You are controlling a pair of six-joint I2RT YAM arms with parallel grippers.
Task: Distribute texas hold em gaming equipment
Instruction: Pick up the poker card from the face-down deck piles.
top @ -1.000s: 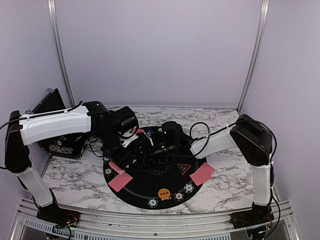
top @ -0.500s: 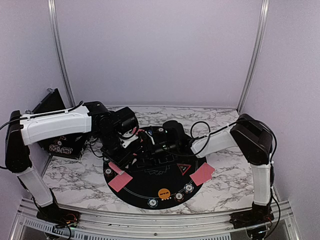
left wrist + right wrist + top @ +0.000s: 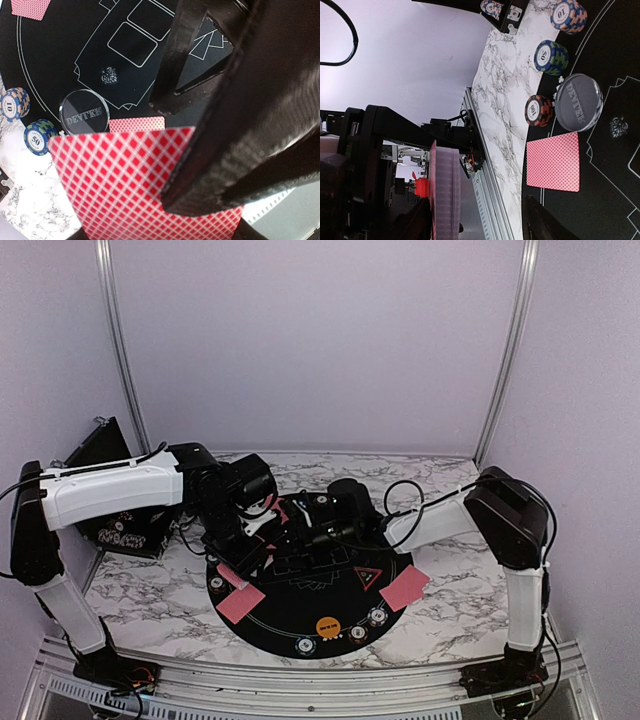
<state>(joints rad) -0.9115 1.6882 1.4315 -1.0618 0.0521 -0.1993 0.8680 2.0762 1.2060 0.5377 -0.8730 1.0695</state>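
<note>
A red-backed deck of playing cards (image 3: 120,185) fills the left wrist view, with my left gripper (image 3: 167,200) shut on it. In the top view that gripper (image 3: 268,530) hangs over the black mat's (image 3: 300,610) far left. My right gripper (image 3: 300,532) faces it, jaws open. The deck (image 3: 444,195) stands edge-on beside one right finger, a gap to the other. Single cards lie on the mat at left (image 3: 240,600) and right (image 3: 405,587). A clear dealer disc (image 3: 84,113), striped chips (image 3: 40,136), an orange disc (image 3: 327,625) and a red triangle (image 3: 367,575) lie around the mat.
A black case (image 3: 115,525) stands on the marble table at far left. A metal rail (image 3: 300,680) runs along the near edge. More chips (image 3: 358,633) sit at the mat's near rim. Purple walls close in the back and sides.
My right gripper has edged slightly right and back, away from the left gripper. The cards and chips on the mat have not moved.
</note>
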